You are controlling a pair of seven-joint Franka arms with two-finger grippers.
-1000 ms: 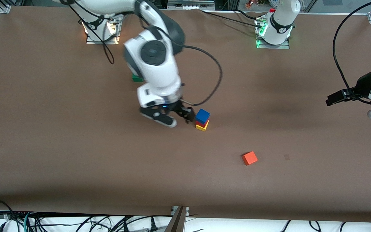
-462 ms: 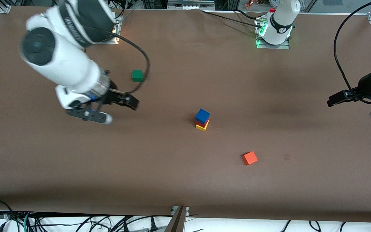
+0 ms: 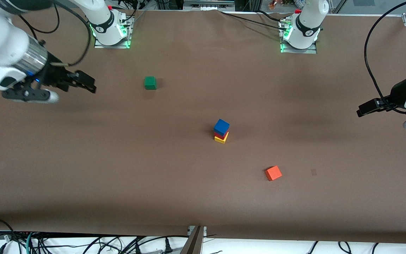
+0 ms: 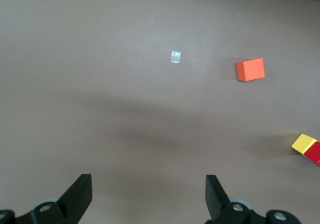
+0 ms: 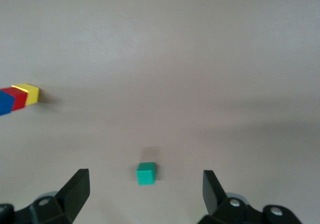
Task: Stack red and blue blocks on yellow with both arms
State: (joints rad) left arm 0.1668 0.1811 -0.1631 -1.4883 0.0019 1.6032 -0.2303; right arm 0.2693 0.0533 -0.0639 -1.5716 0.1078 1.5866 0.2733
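The blue block sits on the red block, which sits on the yellow cube, as a three-cube stack mid-table. No gripper touches it. My right gripper is open and empty, up in the air over the right arm's end of the table. My left gripper is open and empty over the left arm's end. In the right wrist view the gripper is open, with the yellow cube, red block and blue block at the edge. In the left wrist view the gripper is open, with the yellow cube and red block showing.
A green cube lies toward the robots' bases, also in the right wrist view. An orange cube lies nearer the front camera than the stack, also in the left wrist view. A small mark is beside it.
My right arm has swung away from the stack toward its own end of the table, gripper open. The stack has stayed put. The left arm has not moved.
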